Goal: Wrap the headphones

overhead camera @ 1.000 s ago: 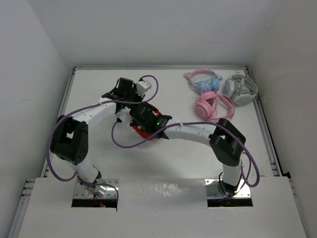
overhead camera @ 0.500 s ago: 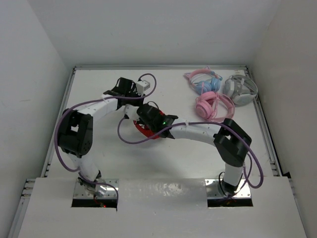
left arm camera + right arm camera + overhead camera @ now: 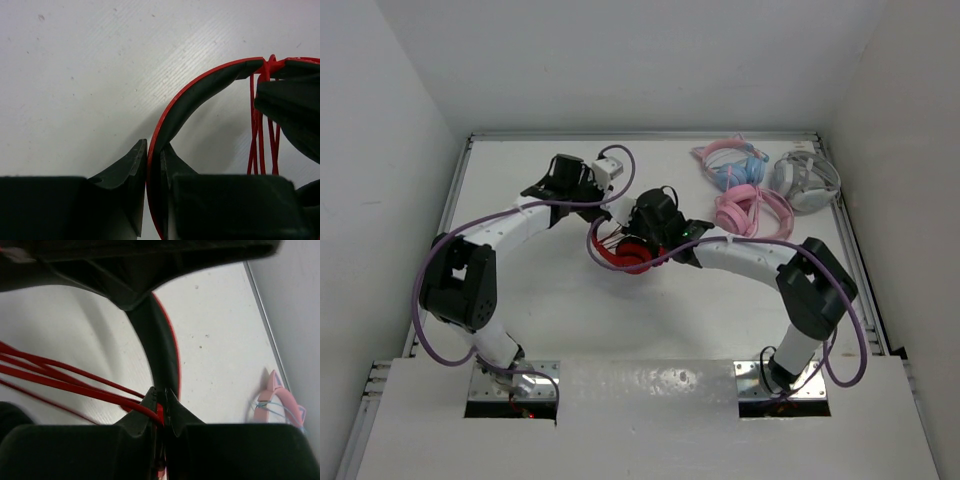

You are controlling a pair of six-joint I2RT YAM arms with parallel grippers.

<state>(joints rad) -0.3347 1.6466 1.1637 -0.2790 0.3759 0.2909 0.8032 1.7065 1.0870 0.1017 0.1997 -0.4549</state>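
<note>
Left tool (image 3: 154,151) clamps the headphones (image 3: 628,256) by the headband (image 3: 200,95); right tool (image 3: 160,399) pinches the cable (image 3: 65,377) just right of it. Strands cross the band, so the right tool likely winds next.

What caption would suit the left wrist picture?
The left jaws pinch the red headphones by the headband, red cable strands running alongside, above a white table.
</note>
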